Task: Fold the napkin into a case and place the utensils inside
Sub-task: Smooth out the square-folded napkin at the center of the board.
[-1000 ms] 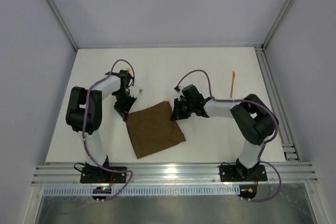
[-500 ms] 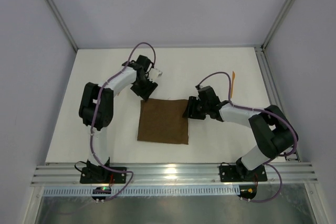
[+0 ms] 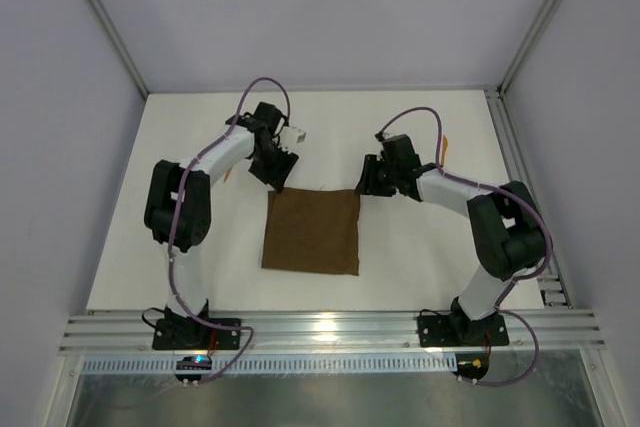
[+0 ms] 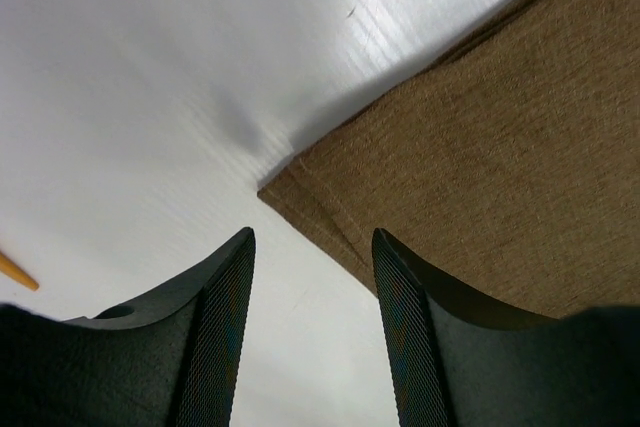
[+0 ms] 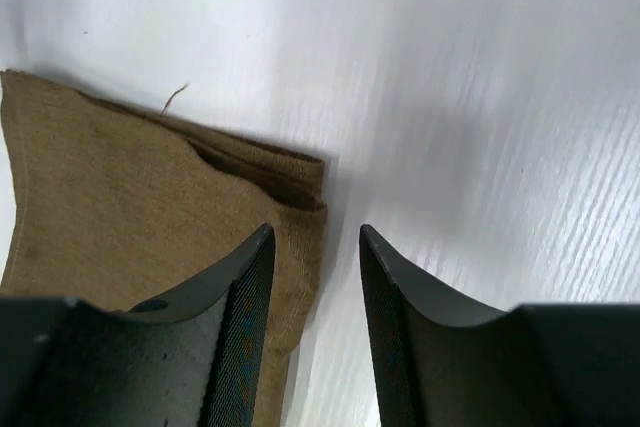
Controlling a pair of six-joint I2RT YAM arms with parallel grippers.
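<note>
Napkin (image 3: 311,231) lies folded and squared at the middle of the table (image 3: 420,257), no longer skewed. My left gripper (image 3: 277,185) and right gripper (image 3: 368,181) have released its far corners; both part open, empty. Fold judged set; Utensil (image 4: 14,271) waits outside.

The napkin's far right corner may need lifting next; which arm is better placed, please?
Right, likely: the right gripper stands open at that napkin corner; the left gripper is at the far left one.

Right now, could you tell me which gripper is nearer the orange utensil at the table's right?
Right. The right gripper is just left of the orange utensil; the left gripper is farther left, beyond the napkin.
</note>
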